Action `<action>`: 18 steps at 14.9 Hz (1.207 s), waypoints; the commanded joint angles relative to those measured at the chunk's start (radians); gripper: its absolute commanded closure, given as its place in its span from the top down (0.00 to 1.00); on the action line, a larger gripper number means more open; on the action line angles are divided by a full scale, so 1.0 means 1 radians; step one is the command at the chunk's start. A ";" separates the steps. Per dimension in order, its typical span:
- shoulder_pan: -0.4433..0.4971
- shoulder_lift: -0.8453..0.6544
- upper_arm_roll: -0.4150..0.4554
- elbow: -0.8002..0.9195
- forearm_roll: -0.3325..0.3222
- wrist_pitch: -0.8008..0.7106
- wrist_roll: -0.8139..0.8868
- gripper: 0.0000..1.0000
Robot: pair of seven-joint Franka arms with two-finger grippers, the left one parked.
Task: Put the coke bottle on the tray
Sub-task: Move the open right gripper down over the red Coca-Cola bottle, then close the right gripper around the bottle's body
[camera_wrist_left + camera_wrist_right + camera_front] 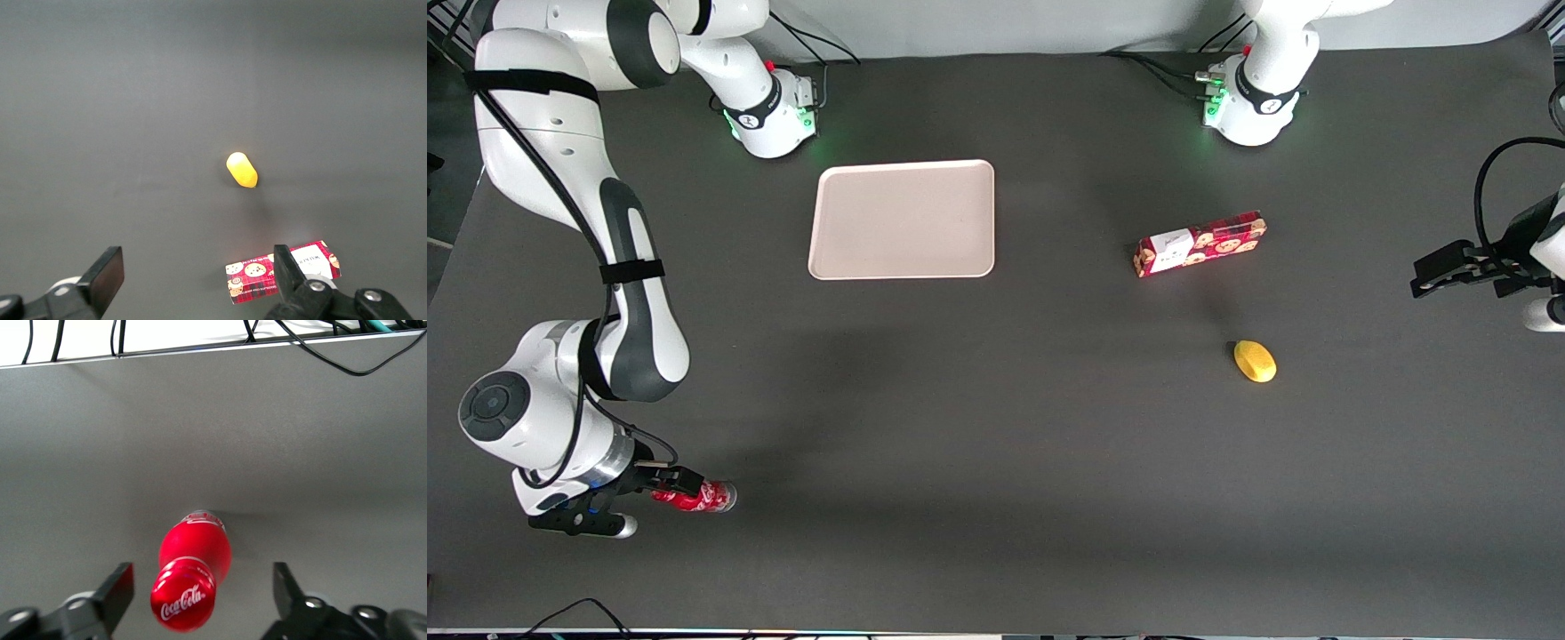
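Closest to the front camera, at my working end of the dark tabletop (996, 444), the coke bottle (191, 577) stands under my wrist, red cap toward my own camera with its white lettering readable, body tapering down to the mat. My gripper (200, 597) hangs around it with the jaws spread wide; one finger (117, 590) sits to one side of the cap and the other to the opposite side, with clear gaps of mat showing between each and the bottle. Nothing is gripped, and I touch nothing that I can see.

From the front, the coke bottle (698, 496) appears just beside my gripper (636, 502), its silvery base pointing away from my arm.

My tray (903, 220) lies flat on the tabletop well apart from the bottle, much farther from the front camera, close to my arm's base, and it carries nothing.

Toward the parked arm's end sits a red cookie box (1199, 244), and a yellow lemon-like object (1255, 361) lies nearer the front camera than that box, apart from it.
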 commanded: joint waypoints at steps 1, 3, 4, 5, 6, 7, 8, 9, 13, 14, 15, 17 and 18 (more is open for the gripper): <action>-0.012 0.019 0.011 0.037 0.019 0.001 -0.026 0.81; -0.010 0.019 0.011 0.043 0.015 0.001 -0.026 0.75; -0.010 0.021 0.011 0.052 0.015 0.001 -0.026 0.75; -0.010 0.027 0.012 0.065 0.015 0.001 -0.030 0.75; -0.010 0.032 0.012 0.069 0.015 0.001 -0.039 0.76; -0.010 0.032 0.012 0.069 0.015 0.001 -0.050 0.77; -0.010 0.033 0.011 0.069 0.015 0.002 -0.053 0.77; -0.010 0.035 0.012 0.068 0.018 0.001 -0.053 0.77; -0.010 0.035 0.011 0.069 0.015 0.001 -0.053 0.42; -0.010 0.035 0.011 0.069 0.013 0.001 -0.053 0.26; -0.010 0.035 0.011 0.069 0.013 0.001 -0.056 0.10; -0.012 0.035 0.011 0.068 0.015 0.001 -0.078 0.00; -0.012 0.035 0.011 0.068 0.015 0.001 -0.079 0.00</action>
